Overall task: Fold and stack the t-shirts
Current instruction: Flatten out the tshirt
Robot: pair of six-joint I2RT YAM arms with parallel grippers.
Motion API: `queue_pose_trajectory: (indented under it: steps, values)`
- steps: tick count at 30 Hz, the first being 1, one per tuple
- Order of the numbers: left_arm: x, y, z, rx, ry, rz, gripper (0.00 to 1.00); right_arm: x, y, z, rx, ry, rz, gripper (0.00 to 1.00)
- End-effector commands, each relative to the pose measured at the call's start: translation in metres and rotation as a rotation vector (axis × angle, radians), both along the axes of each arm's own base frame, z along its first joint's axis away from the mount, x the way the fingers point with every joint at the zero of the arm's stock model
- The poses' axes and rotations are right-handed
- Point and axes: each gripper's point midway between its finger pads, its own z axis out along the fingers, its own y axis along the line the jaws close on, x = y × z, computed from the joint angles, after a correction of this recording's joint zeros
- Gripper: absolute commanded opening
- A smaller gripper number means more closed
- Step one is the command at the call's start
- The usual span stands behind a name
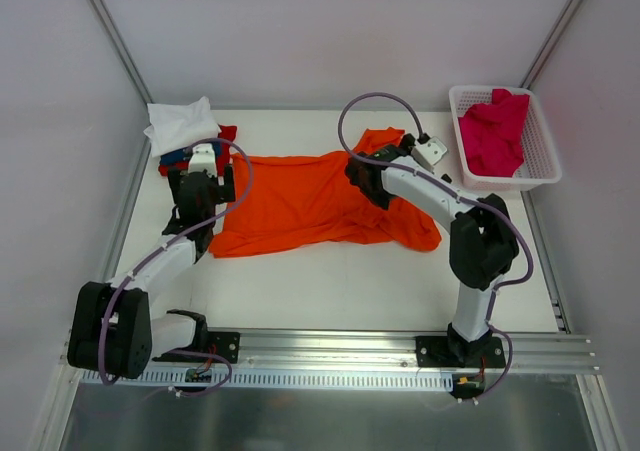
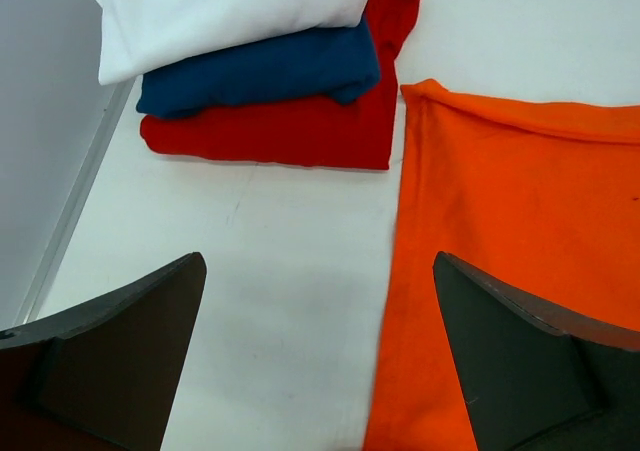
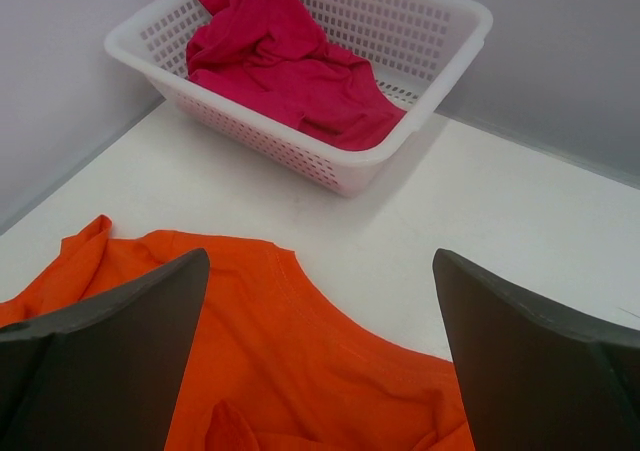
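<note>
A large orange t-shirt [image 1: 300,201] lies spread flat across the middle of the table. At the far left stands a folded stack: a white t-shirt [image 2: 230,11] on top, a dark blue one [image 2: 260,71] under it, and a red one [image 2: 290,131] at the bottom. My left gripper [image 1: 204,161] hovers open just before the stack, over the orange shirt's left edge [image 2: 520,251], holding nothing [image 2: 318,271]. My right gripper [image 1: 428,153] is open and empty above the orange shirt's collar end [image 3: 300,351], its jaws wide apart [image 3: 320,261]. A crimson-pink t-shirt [image 3: 290,71] lies crumpled in the basket.
The white lattice basket [image 1: 540,171] stands at the back right corner, close beyond my right gripper; its near wall [image 3: 300,156] faces the right wrist view. Walls enclose the table on the left, back and right. A metal rail runs along the near edge.
</note>
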Motion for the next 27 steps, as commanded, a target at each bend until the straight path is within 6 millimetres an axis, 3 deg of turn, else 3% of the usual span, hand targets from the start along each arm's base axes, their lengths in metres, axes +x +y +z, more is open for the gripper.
queue_pose_trajectory:
  steps: [1,7,10,12,15,21,22,24,27]
  values:
    - [0.013,-0.001,0.006,0.004,-0.045,-0.077,0.99,-0.01,-0.011,0.073,-0.4,0.051,0.114,0.99]
    - [0.003,-0.005,-0.035,-0.025,0.017,-0.121,0.99,-0.015,-0.007,0.076,-0.383,0.028,0.135,0.99]
    - [0.002,-0.007,-0.041,-0.051,0.0,-0.138,0.98,-0.017,-0.002,0.078,-0.377,0.016,0.15,0.99]
    - [-0.009,-0.007,-0.059,-0.045,0.005,-0.149,0.98,-0.019,0.002,0.081,-0.374,0.006,0.163,1.0]
    - [-0.017,-0.008,-0.051,-0.049,-0.119,-0.168,0.98,-0.022,0.006,0.084,-0.373,0.004,0.177,0.99]
    - [-0.021,-0.015,-0.056,-0.077,-0.118,-0.247,0.99,-0.026,0.018,0.084,-0.392,0.015,0.213,1.0]
    - [-0.027,-0.013,-0.066,-0.088,-0.103,-0.25,0.99,-0.026,0.021,0.083,-0.396,0.019,0.219,0.99]
    - [-0.025,-0.016,-0.056,-0.081,-0.18,-0.287,0.99,-0.028,0.027,0.081,-0.404,0.027,0.236,0.99]
    - [-0.022,-0.014,-0.06,-0.09,-0.148,-0.271,0.99,-0.029,0.032,0.078,-0.421,0.04,0.251,0.99]
